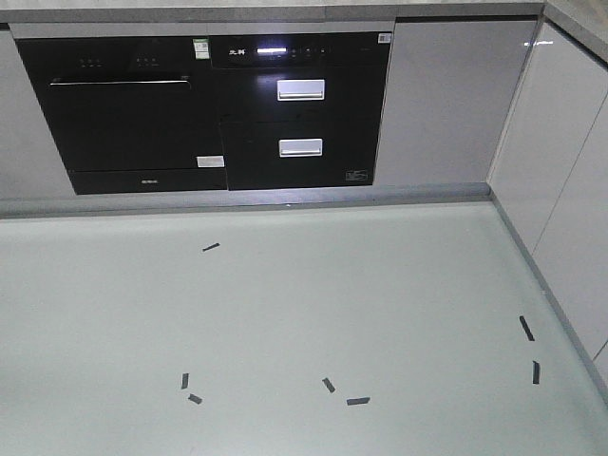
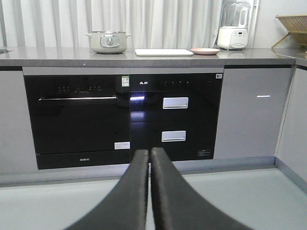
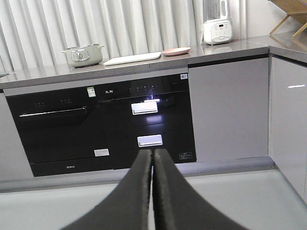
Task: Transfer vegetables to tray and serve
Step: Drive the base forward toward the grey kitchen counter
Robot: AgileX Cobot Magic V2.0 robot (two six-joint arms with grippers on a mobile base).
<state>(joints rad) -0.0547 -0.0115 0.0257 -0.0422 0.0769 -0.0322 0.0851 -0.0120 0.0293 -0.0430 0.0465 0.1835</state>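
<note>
The cream-white tray (image 2: 163, 51) lies flat on the grey counter, also seen as the tray (image 3: 132, 58) in the right wrist view. A round pink plate (image 2: 205, 51) sits just right of it, the same plate (image 3: 176, 51) in the right wrist view. The vegetables do not show from this low angle. My left gripper (image 2: 149, 152) is shut with nothing between its black fingers, high above the floor and far from the counter. My right gripper (image 3: 153, 152) is likewise shut and empty, pointing at the cabinets.
A pale green pot (image 2: 108, 41) stands left of the tray. A white blender (image 2: 233, 26) sits at the counter's right. Black built-in appliances (image 1: 209, 109) fill the cabinet front. Grey cabinets (image 1: 556, 161) close in on the right. Black tape marks (image 1: 327, 385) dot the floor.
</note>
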